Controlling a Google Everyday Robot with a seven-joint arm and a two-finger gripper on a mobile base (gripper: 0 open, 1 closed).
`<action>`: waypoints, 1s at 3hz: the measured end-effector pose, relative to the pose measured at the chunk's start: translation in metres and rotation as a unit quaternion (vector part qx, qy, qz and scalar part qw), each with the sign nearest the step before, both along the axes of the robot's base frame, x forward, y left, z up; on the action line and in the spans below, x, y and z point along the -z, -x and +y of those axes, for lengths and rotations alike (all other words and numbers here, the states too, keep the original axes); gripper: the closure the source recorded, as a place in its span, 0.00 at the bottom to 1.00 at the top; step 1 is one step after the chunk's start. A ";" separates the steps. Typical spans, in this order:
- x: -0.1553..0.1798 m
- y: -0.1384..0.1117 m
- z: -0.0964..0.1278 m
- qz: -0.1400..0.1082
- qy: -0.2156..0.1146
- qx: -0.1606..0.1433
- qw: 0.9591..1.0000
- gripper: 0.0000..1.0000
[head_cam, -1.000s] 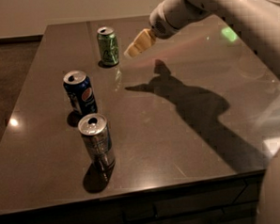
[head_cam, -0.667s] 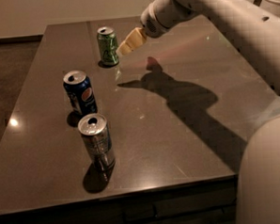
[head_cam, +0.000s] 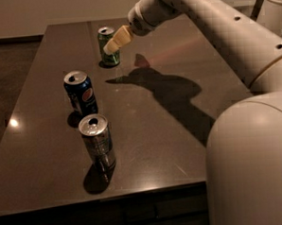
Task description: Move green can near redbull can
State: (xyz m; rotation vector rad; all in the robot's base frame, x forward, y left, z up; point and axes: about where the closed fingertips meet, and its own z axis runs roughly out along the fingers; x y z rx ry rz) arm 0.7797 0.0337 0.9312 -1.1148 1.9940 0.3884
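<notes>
The green can (head_cam: pixel 107 46) stands upright at the far side of the dark table (head_cam: pixel 170 132). The redbull can (head_cam: pixel 98 142), slim and silver-grey, stands upright near the table's front edge. My gripper (head_cam: pixel 113 44), with pale fingers, hangs just above and in front of the green can's right side, partly covering it. My white arm reaches in from the right.
A blue Pepsi can (head_cam: pixel 81 92) stands upright between the green can and the redbull can. The arm's shadow (head_cam: pixel 163 89) lies across the table's middle. The robot's white body (head_cam: pixel 252 165) fills the lower right. The table's front edge runs below the redbull can.
My gripper has moved left toward the green can, from beside it to overlapping its right side. The cans have not moved.
</notes>
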 end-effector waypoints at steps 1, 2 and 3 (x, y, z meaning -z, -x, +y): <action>0.002 -0.008 0.019 0.005 -0.007 -0.004 1.000 0.00; 0.004 -0.014 0.036 0.009 -0.010 -0.014 1.000 0.00; 0.007 -0.019 0.048 0.013 -0.013 -0.020 1.000 0.00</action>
